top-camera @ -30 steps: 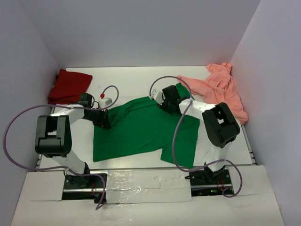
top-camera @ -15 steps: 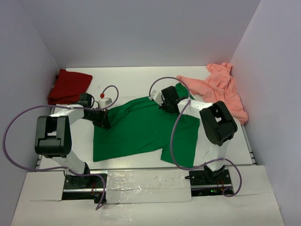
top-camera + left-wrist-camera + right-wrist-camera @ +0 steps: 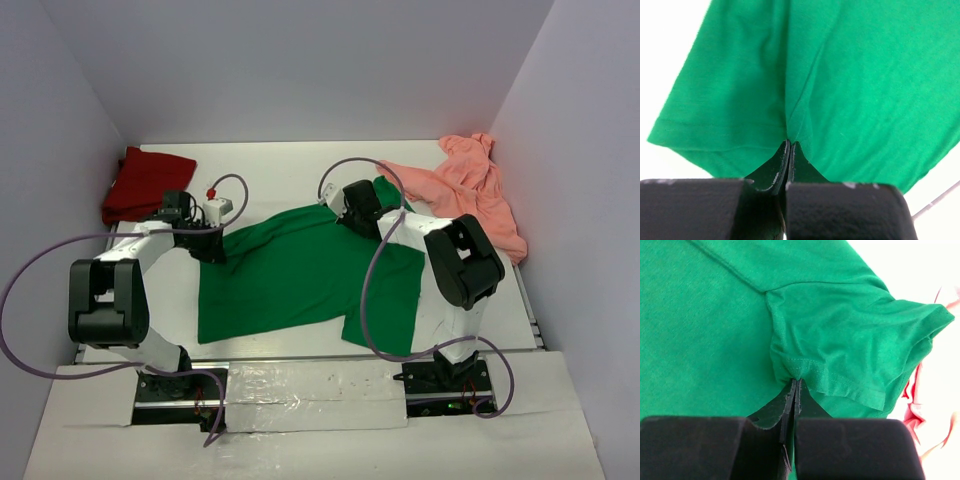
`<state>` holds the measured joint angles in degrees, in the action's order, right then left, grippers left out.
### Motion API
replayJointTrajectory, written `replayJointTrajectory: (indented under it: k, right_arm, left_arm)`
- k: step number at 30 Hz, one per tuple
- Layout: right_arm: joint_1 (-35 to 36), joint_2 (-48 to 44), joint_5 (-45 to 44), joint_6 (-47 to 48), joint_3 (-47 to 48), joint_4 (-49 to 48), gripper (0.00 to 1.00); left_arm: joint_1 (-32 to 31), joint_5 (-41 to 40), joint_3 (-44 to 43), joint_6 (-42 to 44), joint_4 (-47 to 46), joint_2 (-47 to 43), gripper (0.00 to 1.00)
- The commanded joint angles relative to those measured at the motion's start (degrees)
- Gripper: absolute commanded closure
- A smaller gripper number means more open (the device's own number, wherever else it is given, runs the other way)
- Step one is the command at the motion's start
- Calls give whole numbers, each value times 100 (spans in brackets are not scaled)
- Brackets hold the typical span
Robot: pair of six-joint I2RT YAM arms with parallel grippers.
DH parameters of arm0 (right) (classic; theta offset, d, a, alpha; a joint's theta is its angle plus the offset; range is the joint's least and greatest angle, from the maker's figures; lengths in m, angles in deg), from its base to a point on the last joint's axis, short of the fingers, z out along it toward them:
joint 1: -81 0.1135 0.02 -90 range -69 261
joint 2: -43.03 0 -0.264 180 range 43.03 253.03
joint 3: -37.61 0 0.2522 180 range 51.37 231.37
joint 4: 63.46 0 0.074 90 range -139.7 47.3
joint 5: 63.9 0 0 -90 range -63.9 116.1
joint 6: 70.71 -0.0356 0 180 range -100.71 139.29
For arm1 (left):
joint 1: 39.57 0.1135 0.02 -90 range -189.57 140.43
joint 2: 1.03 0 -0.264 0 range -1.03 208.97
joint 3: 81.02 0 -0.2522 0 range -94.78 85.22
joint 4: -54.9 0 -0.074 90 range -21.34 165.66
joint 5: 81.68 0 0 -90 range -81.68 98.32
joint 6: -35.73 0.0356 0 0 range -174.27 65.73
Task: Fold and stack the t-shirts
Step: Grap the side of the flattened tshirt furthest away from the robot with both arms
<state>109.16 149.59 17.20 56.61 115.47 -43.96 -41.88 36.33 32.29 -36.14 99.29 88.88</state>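
Both clamped on green t-shirt (image 3: 300, 270): my left hand (image 3: 788, 143) at its left edge, my right hand (image 3: 796, 380) on its right sleeve; shirt spans sideways between them.

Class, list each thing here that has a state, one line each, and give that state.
green t-shirt: spread out, unfolded.
dark red t-shirt: folded, far left corner.
salmon-pink t-shirt: crumpled, far right.
left claw: shut on green t-shirt.
right claw: shut on green t-shirt.
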Motion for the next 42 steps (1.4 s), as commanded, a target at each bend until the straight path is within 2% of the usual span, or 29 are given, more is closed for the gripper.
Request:
replayJointTrajectory:
  k: [1,16,24,33,39,42]
  right_arm:
    - [23,5,-129,-146,24,-336,100]
    - [-12,163,-199,-251,305,-266,100]
    - [-118,75,-392,-699,726,-539,100]
    - [-127,312,-647,-849,1307,-854,100]
    - [-153,681,-928,-831,1913,-1039,100]
    - [-206,804,-999,-998,2229,-1154,100]
  left_arm:
    - [28,-427,-350,32,109,-290,100]
    - [309,-1192,-780,771,681,-386,100]
    - [433,-1526,-983,631,181,-334,100]
    - [371,-1394,-1290,850,22,114,100]
    - [371,-1578,-1887,921,-110,510,100]
    - [371,-1841,-2230,649,-575,738,100]
